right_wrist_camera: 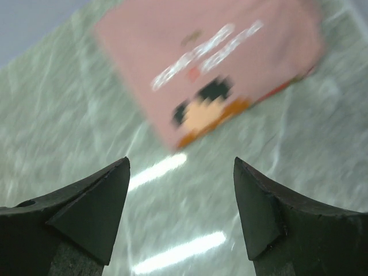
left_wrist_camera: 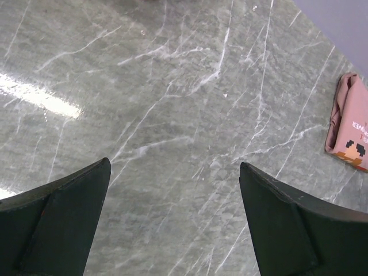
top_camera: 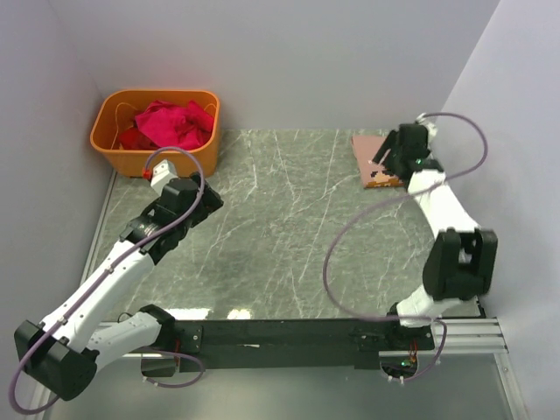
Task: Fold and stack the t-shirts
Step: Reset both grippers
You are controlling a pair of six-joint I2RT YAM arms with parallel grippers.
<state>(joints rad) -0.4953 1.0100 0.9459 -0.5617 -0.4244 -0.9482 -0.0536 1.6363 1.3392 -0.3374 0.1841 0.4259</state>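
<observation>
The left gripper is being held wide open over the grey-green marble table, with its two dark fingers being shown at the lower corners, well apart. A folded pink-tan t-shirt is being cut off by the right edge, with white lettering and a pixel print being displayed on it. A bright glare is being reflected at left.

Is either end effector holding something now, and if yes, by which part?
Nothing is held. Both the left end effector and the right end effector are open; the pink t-shirt lies free.
</observation>
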